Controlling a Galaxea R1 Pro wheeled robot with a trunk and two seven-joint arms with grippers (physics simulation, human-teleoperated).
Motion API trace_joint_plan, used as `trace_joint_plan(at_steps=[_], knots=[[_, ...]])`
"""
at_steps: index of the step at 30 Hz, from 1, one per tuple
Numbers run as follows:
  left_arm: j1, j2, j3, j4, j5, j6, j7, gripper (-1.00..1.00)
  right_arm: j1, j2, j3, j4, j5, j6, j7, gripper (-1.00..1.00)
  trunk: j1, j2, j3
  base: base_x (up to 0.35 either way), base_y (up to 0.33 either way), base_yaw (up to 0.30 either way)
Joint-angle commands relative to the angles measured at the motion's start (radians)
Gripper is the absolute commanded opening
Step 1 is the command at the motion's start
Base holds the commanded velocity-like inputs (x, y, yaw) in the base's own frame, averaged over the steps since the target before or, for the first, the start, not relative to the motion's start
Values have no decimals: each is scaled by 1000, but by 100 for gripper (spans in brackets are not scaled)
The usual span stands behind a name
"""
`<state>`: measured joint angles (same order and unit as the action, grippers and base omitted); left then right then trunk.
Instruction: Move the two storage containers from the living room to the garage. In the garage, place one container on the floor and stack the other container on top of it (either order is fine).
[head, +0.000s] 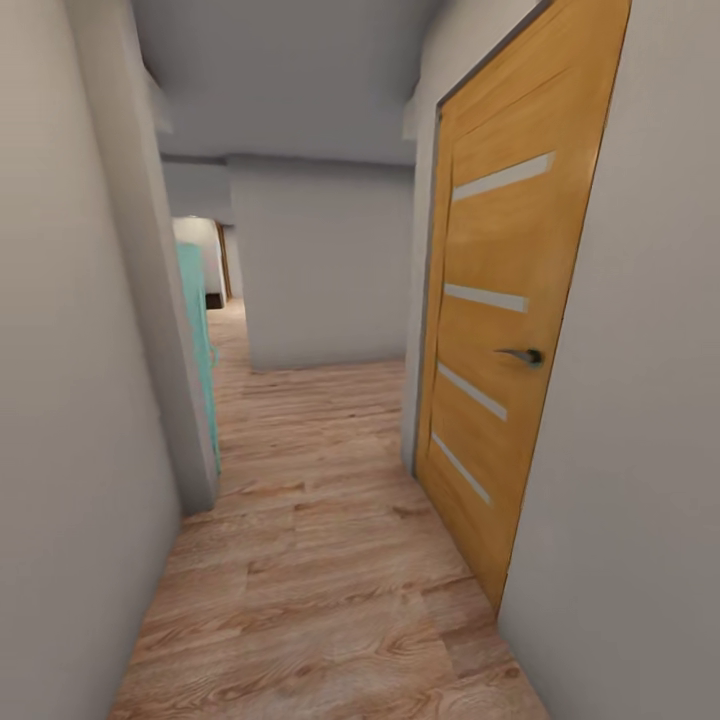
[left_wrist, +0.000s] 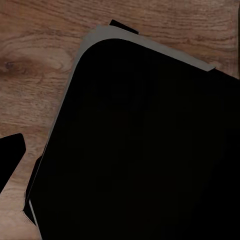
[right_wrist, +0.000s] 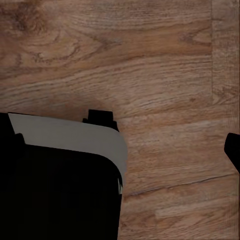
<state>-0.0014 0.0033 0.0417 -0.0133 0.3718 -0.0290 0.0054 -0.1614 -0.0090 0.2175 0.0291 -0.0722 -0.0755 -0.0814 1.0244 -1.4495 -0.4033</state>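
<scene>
1. I'm in a narrow corridor on wood-plank floor (head: 320, 560), orange door (head: 500, 340) to my right.
2. Both wrist cams look down past my black base (left_wrist: 145, 150).
3. Can't tell either hand's opening or load.

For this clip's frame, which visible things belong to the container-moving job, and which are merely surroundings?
Belongs to the job:
- None of the task's things can be seen; the robot is in a hallway, apparently in transit.

Just surroundings:
- wood-plank floor
- orange wooden door with lever handle, closed
- teal door, ajar on the left
- grey walls
- dark robot base over the planks
</scene>
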Motion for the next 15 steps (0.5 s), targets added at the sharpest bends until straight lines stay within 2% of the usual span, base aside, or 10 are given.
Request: trace_joint_plan(at_steps=[1,6,15], knots=[[0,0,3,0,1,-2,0,100,-1,1,8,3,-8,-6,-1,100,1,0,-1,318,0,262],[0,0,3,0,1,-1,1,100,-1,-2,8,3,-8,-6,-1,100,1,0,-1,318,0,122],[0,0,0,0,-3,2,0,100,-1,-3,8,3,-8,-8,-1,100,1,0,-1,318,0,11]])
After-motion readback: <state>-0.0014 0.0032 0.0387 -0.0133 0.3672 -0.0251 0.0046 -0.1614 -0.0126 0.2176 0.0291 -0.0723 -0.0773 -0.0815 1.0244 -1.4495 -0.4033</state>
